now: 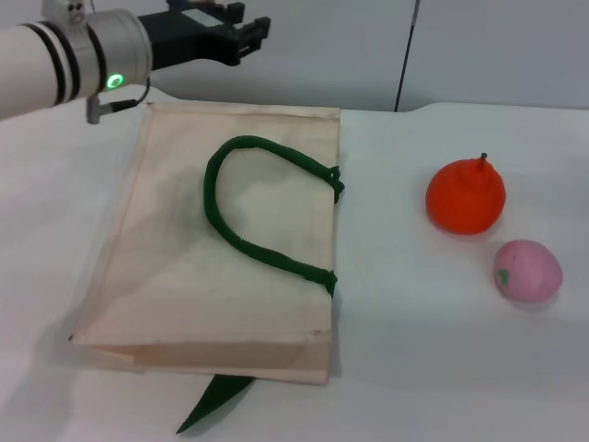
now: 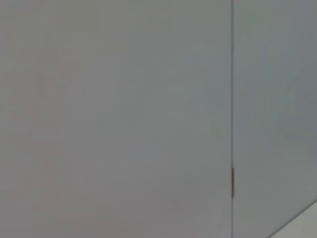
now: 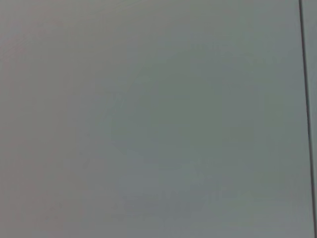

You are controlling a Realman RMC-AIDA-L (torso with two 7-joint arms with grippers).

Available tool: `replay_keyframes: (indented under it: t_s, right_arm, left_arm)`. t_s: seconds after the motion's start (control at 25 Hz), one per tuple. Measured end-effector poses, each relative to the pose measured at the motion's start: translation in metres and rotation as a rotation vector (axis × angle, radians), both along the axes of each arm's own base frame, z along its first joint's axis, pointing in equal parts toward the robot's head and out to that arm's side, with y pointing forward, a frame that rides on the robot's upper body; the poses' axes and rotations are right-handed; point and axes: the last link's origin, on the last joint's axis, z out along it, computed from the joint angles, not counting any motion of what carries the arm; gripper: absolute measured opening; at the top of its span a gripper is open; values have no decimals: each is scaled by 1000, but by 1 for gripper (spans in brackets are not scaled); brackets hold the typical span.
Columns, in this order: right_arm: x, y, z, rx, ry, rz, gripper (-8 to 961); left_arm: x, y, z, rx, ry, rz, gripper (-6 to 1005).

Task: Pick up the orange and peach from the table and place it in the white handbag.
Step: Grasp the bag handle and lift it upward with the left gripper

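White table (image 1: 414,368) under grey wall panels (image 1: 497,46) — white handbag (image 1: 184,276) flat

No words, labels, brand marks or numbers can be read on anything in view. The white handbag (image 1: 221,249) has a plain cloth face, and to its right the orange (image 1: 466,196) and the peach (image 1: 527,270) carry no sticker or print.

Orange (image 1: 466,197) – peach (image 1: 527,270) – right of handbag (image 1: 175,276)
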Motion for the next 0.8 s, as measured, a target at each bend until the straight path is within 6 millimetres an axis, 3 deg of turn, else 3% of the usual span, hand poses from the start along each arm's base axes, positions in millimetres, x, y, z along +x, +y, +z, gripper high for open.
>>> replay_keyframes:
  t_s: [0.36,0.8]
  right_arm:
    - [3,0,-1,-11,-2,-17,847]
    - [2,1,-2,-18,0,-15,848]
  left_arm:
    - [-8,-5,12,22,-3,76,352]
    - [10,-15,27,-30,39,170,332]
